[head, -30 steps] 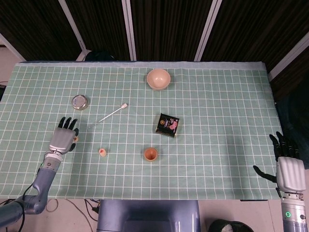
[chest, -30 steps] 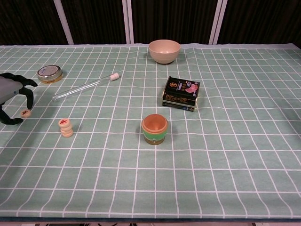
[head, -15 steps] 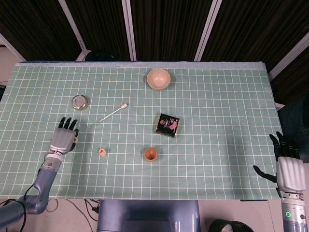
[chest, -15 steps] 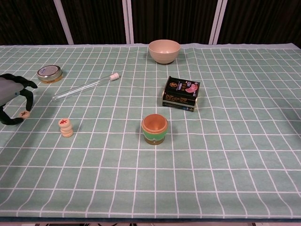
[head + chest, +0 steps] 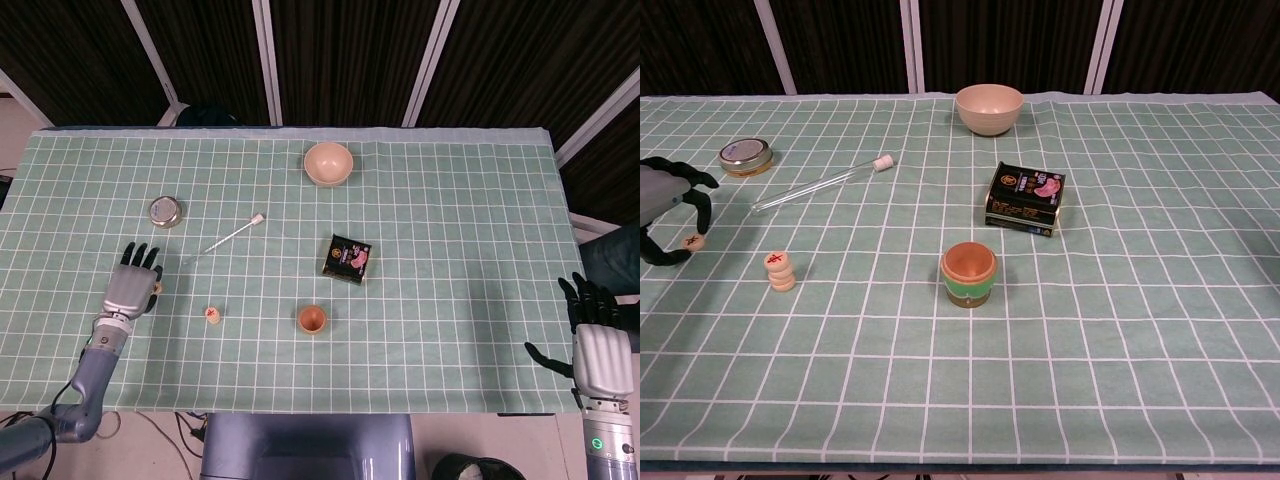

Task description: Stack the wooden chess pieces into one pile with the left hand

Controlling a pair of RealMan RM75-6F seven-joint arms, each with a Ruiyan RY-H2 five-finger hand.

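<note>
A short stack of round wooden chess pieces [image 5: 781, 271] stands on the green checked cloth, also seen from above as stack [image 5: 211, 315]. One loose chess piece [image 5: 693, 241] with a dark mark lies to the stack's left, also visible in the head view as loose piece [image 5: 157, 288]. My left hand [image 5: 662, 205] hovers over it, fingers curved and apart, one fingertip right beside the piece and the thumb just in front. I cannot see a closed grip. My right hand [image 5: 600, 350] rests open off the table's right front corner.
An orange-and-green cup [image 5: 968, 273] stands mid-table. A black packet [image 5: 1025, 198], a beige bowl [image 5: 989, 108], a glass test tube [image 5: 822, 183] and a round tin [image 5: 745, 155] lie further back. The table's left edge is close to my left hand.
My left hand has stayed in place around the loose piece. The piece, the stack and my right hand have not moved.
</note>
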